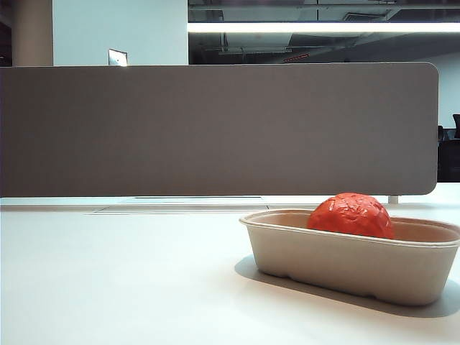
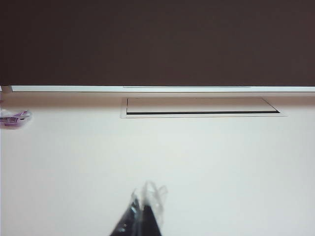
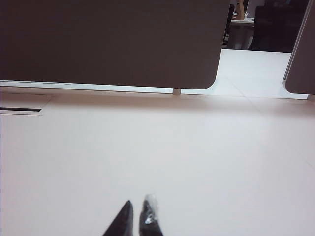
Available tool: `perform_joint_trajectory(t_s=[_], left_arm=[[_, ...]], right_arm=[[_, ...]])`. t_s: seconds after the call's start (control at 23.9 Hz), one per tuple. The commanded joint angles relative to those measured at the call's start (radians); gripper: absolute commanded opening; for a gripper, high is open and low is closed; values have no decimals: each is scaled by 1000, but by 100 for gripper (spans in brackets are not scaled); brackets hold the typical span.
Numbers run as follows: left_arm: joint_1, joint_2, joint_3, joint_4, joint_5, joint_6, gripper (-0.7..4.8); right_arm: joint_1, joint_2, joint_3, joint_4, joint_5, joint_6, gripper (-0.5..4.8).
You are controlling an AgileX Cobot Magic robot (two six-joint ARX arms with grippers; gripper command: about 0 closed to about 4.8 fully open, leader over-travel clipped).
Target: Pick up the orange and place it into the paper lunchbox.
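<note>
Red-orange orange (image 1: pixel 352 214) sits inside lunchbox (image 1: pixel 345 262) on worktop (image 1: pixel 115 280), placement apparently complete; left hand (image 2: pixel 144 209) closed and empty, right hand (image 3: pixel 138 216) nearly closed and empty, both held well above bare worktop.
</note>
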Motion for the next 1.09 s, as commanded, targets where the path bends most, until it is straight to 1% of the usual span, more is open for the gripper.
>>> perform_joint_trajectory(t_s=[0.04, 0.08, 0.17, 0.38, 1.09], left_arm=[[2, -3, -2, 11, -3, 4, -5], [2, -3, -2, 11, -3, 4, -5], [2, -3, -2, 12, -3, 4, -5], [2, -3, -2, 11, -3, 4, -5], [2, -3, -2, 11, -3, 4, -5]], right_arm=[[0, 0, -4, 17, 2, -3, 31], [0, 0, -3, 18, 9, -3, 31], [-1, 0, -3, 16, 14, -3, -8], [-1, 0, -3, -6, 58, -3, -7], [-1, 0, -3, -8, 58, -3, -7]])
